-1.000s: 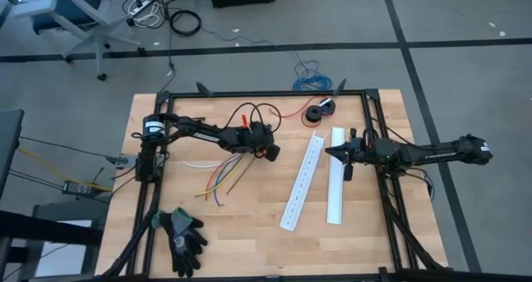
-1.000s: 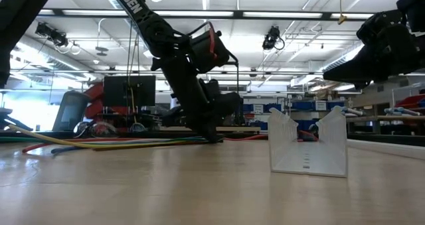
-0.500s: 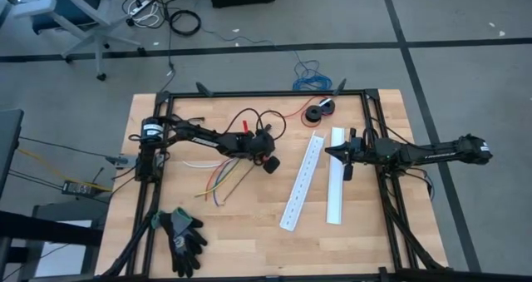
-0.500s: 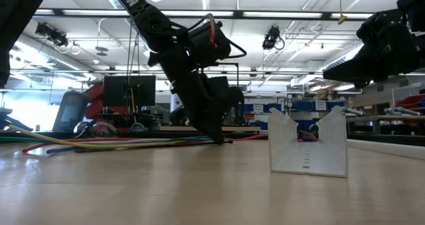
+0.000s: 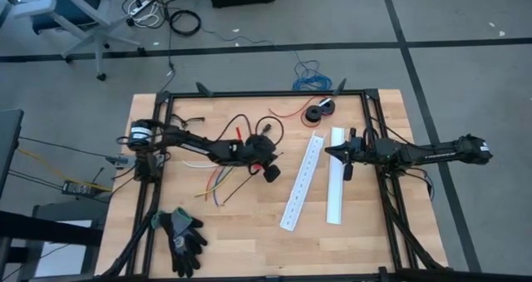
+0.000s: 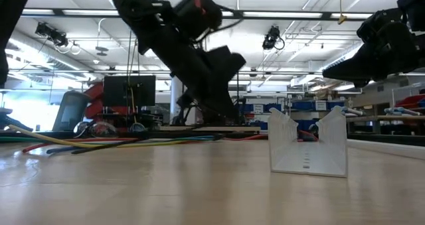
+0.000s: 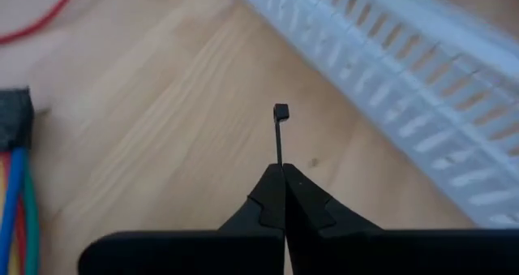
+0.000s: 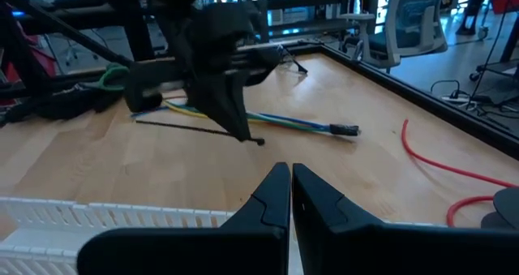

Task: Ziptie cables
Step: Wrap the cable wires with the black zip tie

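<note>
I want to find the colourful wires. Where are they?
In the high view, the cables lie on the table's left half, just beside the shut left gripper, with the black gloves nearer the front edge.

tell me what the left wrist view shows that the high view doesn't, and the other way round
Only the left wrist view shows that the left gripper is shut on a thin black ziptie with its square head sticking out ahead. Only the high view shows the whole table: the black gloves, the red wire with its spool, and the right gripper waiting over the white ducts. Both show the cables and the slotted white duct lying on the wood.
</note>
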Robot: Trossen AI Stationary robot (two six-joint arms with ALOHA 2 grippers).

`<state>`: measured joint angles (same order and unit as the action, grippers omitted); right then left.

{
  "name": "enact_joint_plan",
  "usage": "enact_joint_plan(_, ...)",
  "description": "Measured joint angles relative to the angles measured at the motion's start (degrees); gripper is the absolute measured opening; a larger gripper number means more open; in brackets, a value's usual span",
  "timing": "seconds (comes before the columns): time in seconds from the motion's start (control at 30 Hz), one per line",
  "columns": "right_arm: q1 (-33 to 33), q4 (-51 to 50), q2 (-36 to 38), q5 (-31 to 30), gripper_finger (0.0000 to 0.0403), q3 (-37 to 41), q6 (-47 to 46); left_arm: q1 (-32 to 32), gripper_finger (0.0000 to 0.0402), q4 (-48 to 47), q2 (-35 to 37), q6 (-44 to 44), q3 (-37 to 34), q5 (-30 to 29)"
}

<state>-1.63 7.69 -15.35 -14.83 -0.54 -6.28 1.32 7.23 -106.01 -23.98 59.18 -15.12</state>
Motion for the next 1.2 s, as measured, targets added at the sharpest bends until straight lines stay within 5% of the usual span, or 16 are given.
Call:
enact_joint_plan(0.7, 0.1, 2.6, -0.8, -0.3, 0.0007, 0.0, 5.0, -2.3, 0.0000, 41.1, 5.1, 1.3, -29.4, 2.9)
enact_joint_plan(1.0, 0.8, 8.8, -2.0, -0.9, 0.0005, 0.0, 0.6, -2.2, 0.0000, 47.9, 5.1, 3.1, -33.6, 3.4)
enact_joint_plan(1.2, 0.5, 9.7, -9.4, 0.4, 0.0001, 0.0, -6.7, -2.2, 0.0000, 50.4, 5.1, 7.3, -33.6, 3.1)
